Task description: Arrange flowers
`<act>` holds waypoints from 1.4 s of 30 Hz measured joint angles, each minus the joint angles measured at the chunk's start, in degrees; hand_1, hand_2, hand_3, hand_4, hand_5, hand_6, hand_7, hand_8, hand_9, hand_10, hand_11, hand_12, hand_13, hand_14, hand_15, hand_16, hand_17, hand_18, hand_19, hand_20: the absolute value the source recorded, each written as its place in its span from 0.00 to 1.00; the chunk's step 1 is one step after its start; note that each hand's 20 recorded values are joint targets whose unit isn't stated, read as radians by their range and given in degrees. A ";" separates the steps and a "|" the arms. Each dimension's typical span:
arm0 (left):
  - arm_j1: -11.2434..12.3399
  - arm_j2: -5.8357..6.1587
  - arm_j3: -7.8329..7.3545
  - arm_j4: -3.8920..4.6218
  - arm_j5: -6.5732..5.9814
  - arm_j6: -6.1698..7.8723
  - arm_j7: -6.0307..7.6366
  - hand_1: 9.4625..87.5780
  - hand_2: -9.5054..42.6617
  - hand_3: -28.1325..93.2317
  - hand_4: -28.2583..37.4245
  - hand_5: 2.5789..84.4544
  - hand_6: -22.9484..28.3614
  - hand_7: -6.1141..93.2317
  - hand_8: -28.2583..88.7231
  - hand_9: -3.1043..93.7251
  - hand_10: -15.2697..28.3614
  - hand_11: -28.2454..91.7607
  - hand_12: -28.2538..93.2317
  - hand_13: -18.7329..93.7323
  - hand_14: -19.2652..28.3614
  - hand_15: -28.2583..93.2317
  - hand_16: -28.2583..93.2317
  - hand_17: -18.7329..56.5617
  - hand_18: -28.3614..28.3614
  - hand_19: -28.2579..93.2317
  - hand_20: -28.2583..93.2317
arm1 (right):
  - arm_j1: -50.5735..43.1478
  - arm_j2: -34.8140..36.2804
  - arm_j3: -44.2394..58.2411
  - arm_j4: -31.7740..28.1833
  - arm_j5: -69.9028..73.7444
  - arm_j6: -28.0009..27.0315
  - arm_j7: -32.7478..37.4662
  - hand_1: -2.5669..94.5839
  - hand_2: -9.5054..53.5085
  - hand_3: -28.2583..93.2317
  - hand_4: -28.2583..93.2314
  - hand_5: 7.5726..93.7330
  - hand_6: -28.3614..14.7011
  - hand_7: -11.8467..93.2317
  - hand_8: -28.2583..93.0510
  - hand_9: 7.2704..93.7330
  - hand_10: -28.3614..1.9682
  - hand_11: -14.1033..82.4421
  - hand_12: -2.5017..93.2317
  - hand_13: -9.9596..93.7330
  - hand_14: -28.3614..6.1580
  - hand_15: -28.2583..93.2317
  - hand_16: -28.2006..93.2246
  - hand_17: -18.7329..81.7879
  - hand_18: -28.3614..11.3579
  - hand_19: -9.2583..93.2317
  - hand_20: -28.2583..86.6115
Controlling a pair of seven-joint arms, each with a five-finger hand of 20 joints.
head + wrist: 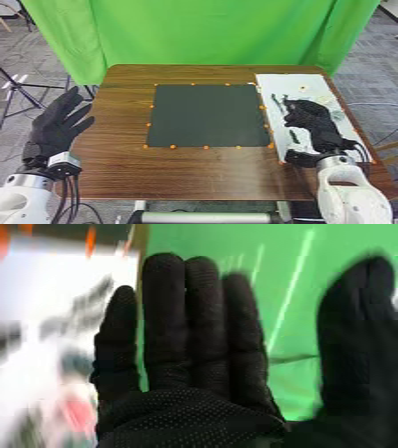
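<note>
In the head view, my right hand is over the white board at the table's right side, above the flowers lying there. A dark green stem lies to the left of its fingers, and a pale flower is just beyond them. In the right wrist view, my right hand has straight fingers with the thumb apart, holding nothing; blurred beside it are a pink flower and greenery. My left hand stands open off the table's left edge.
A dark square mat ringed by small orange markers lies at the middle of the brown table. A green curtain hangs behind the table's far edge.
</note>
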 measured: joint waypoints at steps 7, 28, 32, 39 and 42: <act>1.82 -0.36 -0.75 -0.83 0.00 0.09 0.11 0.20 0.10 0.80 0.00 0.21 0.46 0.31 0.13 0.21 0.56 0.34 0.40 0.28 0.67 0.41 0.27 0.12 0.83 0.54 0.30 | -2.45 8.69 -1.35 -2.98 -15.93 10.99 19.82 0.49 0.00 0.66 0.00 0.59 0.73 0.61 0.22 0.67 0.62 0.80 0.47 0.64 0.51 0.88 0.51 0.37 0.25 0.80 0.64; 1.81 -0.17 -0.72 -0.82 0.15 0.13 0.09 0.19 0.10 0.80 0.00 0.21 0.46 0.31 0.13 0.21 0.55 0.34 0.40 0.28 0.67 0.41 0.27 0.11 0.83 0.54 0.30 | -4.66 13.99 0.15 -3.34 -55.92 -19.59 24.37 0.31 0.00 0.80 0.00 0.53 0.65 0.62 0.07 0.56 0.51 0.81 0.47 0.57 0.43 0.90 0.49 0.33 0.23 0.78 0.64; 1.82 -0.04 -0.72 -0.82 0.16 0.13 0.11 0.19 0.10 0.80 0.00 0.21 0.46 0.31 0.13 0.21 0.55 0.34 0.40 0.28 0.67 0.41 0.27 0.11 0.83 0.54 0.30 | -4.51 13.84 -0.29 -2.57 -54.62 -21.24 24.66 0.30 0.00 0.80 0.00 0.53 0.65 0.62 0.07 0.56 0.51 0.81 0.47 0.57 0.42 0.90 0.49 0.33 0.23 0.78 0.64; 1.81 0.15 -0.74 -0.80 0.16 0.12 0.06 0.19 0.11 0.80 0.00 0.21 0.46 0.31 0.13 0.21 0.56 0.34 0.40 0.28 0.67 0.41 0.27 0.11 0.83 0.54 0.30 | -3.99 13.59 -1.93 -1.11 -54.91 -22.97 25.49 0.38 0.00 0.75 0.00 0.53 0.66 0.63 0.07 0.55 0.53 0.82 0.47 0.57 0.43 0.90 0.48 0.33 0.23 0.78 0.64; 1.78 0.18 -0.74 -0.78 0.16 0.12 -0.02 0.19 0.11 0.80 0.00 0.21 0.47 0.31 0.13 0.21 0.55 0.34 0.40 0.28 0.67 0.41 0.27 0.11 0.83 0.54 0.30 | -3.45 13.45 -2.08 -1.07 -55.13 -24.48 25.74 0.40 0.00 0.74 0.00 0.53 0.66 0.65 0.07 0.56 0.54 0.83 0.47 0.57 0.44 0.91 0.48 0.33 0.23 0.79 0.64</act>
